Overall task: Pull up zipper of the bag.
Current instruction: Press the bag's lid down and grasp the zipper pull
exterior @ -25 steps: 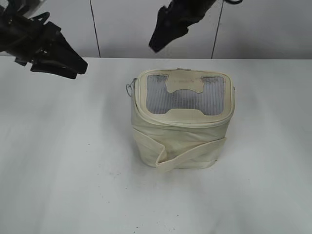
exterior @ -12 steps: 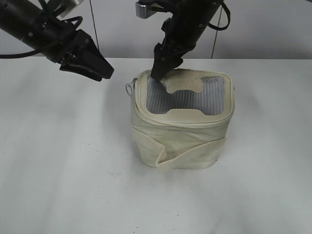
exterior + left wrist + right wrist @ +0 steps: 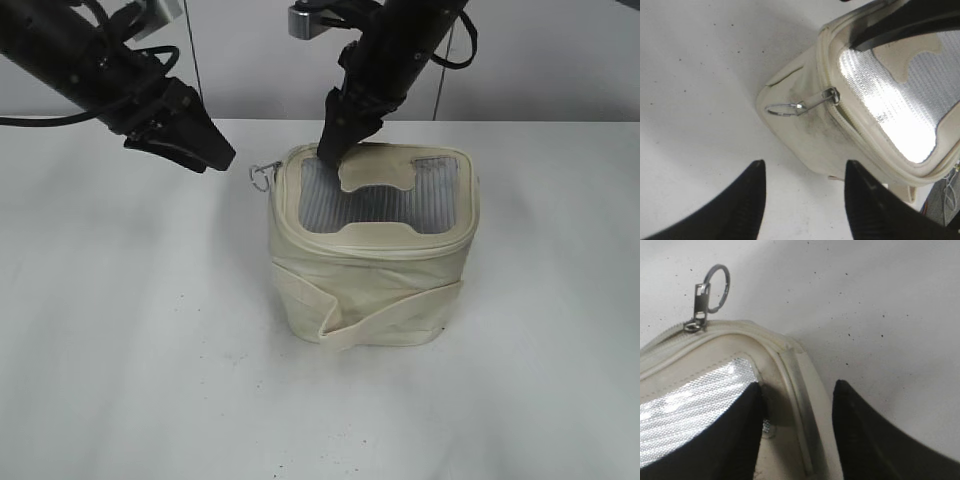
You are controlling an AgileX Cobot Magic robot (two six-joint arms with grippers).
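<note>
The bag (image 3: 372, 250) is sitting upright on the white surface (image 3: 120, 330), its wide strap facing the camera. Behind that, the zipper (image 3: 832, 97) is running around the bag's top rim, its silver pull and ring sticking out at the left rear corner. The right gripper (image 3: 335, 155) is pressing on the bag's top near that corner, jaws apart. The left gripper (image 3: 205, 150) is hovering left of the bag, jaws spread, gripping nothing.
</note>
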